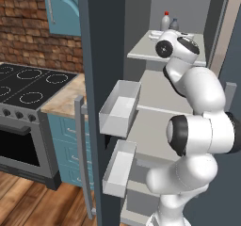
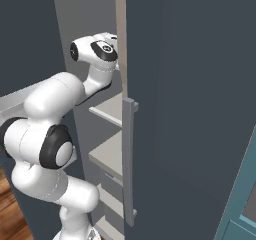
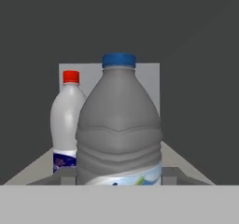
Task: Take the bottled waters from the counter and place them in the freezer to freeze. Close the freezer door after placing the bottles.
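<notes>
I've got the white arm reaching up into the tall dark slate-grey freezer (image 1: 106, 41), whose dark slate-grey freezer door (image 1: 92, 126) w/ the long grey bar handle stands open on my left, two white bins on its inner face. On the top pale grey shelf (image 1: 141, 51) I see both bottles upright: the whitish plastic bottle w/ red cap and blue label (image 3: 67, 125) toward the back, and the grey-blue plastic bottle w/ dark blue cap (image 3: 119, 125) in front, right up against the hand cam. The end effector (image 3: 119, 178) sits just in front of that grey-blue bottle, facing it, not gripping it. In the left base view the 2 bottles stand just beside each other behind the wrist, red-capped one to the left. The beige-and-brown marbled stone tabletop (image 1: 63, 102) over teal drawer fronts lies left of the open door, beside the black stove top w/ white rings (image 1: 28, 86). Brick wall & teal wall cupboard (image 1: 63, 8) above.
</notes>
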Robot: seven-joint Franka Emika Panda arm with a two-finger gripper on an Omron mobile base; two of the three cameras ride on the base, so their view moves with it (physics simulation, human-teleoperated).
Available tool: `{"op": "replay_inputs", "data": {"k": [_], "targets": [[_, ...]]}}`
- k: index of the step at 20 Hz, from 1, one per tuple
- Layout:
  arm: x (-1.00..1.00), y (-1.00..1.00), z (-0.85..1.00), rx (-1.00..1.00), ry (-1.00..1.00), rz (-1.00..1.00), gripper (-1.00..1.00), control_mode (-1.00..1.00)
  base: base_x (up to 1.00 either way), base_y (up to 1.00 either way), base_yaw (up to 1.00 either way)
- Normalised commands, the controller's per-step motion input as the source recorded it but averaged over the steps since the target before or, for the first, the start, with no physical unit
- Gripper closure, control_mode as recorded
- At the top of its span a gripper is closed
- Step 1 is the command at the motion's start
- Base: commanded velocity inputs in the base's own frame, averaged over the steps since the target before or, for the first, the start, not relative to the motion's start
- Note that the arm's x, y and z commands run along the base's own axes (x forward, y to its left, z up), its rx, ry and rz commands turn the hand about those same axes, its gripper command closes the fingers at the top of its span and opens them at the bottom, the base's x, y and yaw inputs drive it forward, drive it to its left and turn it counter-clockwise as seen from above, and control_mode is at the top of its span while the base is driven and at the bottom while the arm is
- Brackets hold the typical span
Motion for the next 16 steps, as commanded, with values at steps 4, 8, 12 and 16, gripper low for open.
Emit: {"op": "replay_inputs", "data": {"k": [4, 8, 12, 16], "targets": [[0.00, 0.00, -0.04, 0.00, 0.00, 0.00, -1.00, -1.00, 0.00, 0.00, 0.00], [0.00, 0.00, 0.00, 0.00, 0.00, 0.00, -1.00, -1.00, 0.00, 0.00, 0.00], [0.00, 0.00, 0.00, 0.00, 0.00, 0.00, -1.00, -1.00, 0.00, 0.00, 0.00], [0.00, 0.00, 0.00, 0.00, 0.00, 0.00, -1.00, -1.00, 0.00, 0.00, 0.00]]}}
